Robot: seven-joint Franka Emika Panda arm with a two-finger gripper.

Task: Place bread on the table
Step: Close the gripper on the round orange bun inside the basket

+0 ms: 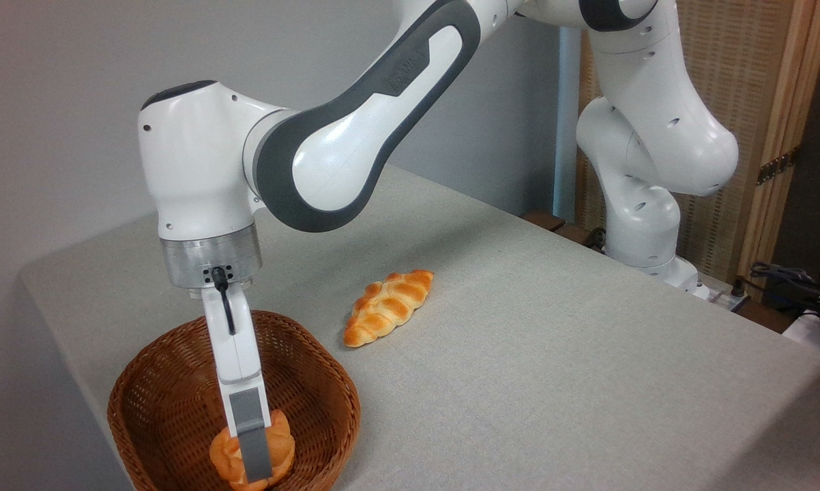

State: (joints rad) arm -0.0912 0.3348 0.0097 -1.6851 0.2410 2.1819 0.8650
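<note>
Nearest the camera, the bun [253, 453] sits low inside the basket [171, 402], toward its front edge, with the tool [256, 460] reaching straight down onto it. 1 grey finger pad [254, 443] lies flat against the front of the bun; the other finger is hidden behind it, with the tool open around the bun, though whether the bun rests on the basket floor or is lifted clear of it cannot be told. Around the tool, the brown woven basket rests on the tabletop [553, 368]. Beyond the tool and to its right, a braided loaf [388, 307] lies on the tabletop, just beside the basket. Farther back, the arm's white base [645, 232] stands at the tabletop's far edge.
</note>
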